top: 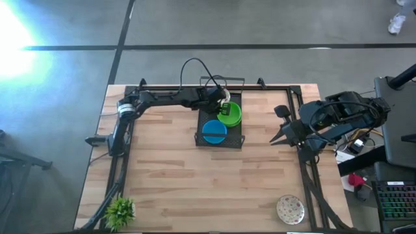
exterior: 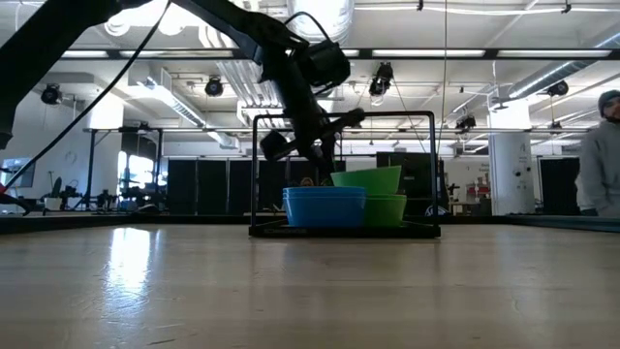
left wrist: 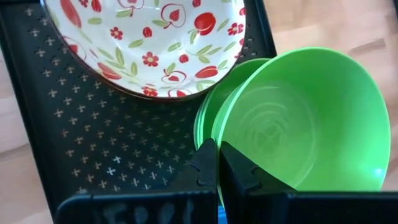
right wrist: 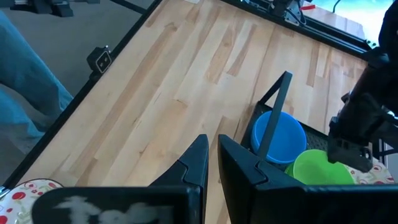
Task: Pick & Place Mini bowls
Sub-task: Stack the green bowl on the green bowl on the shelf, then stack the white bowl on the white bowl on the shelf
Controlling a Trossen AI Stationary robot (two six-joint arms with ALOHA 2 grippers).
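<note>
A black mesh tray [top: 235,138] stands at the table's far middle. In it are stacked blue bowls [top: 214,131], green bowls [exterior: 387,209] and a white bowl with a red floral pattern [left wrist: 149,43] resting on the tray floor. My left gripper [left wrist: 218,149] is shut on the topmost green bowl [left wrist: 305,118], which tilts over the green stack. Another white patterned bowl [top: 290,209] sits on the table's near right. My right gripper [right wrist: 211,158] hangs shut above the table's right side, holding nothing. My left gripper pinches the top green bowl's rim [left wrist: 219,138], one finger inside the bowl and one outside. The fingers slant down from the table's left far side. The bowl is tilted, its low part in the green bowl beneath [left wrist: 208,115]; whether they touch I cannot tell.
A small potted plant [top: 120,211] stands at the near left corner. The tray has an upright wire frame [exterior: 344,116] at its far end. A person [exterior: 601,145] stands beyond the table on the right. Bare wood lies across the near half.
</note>
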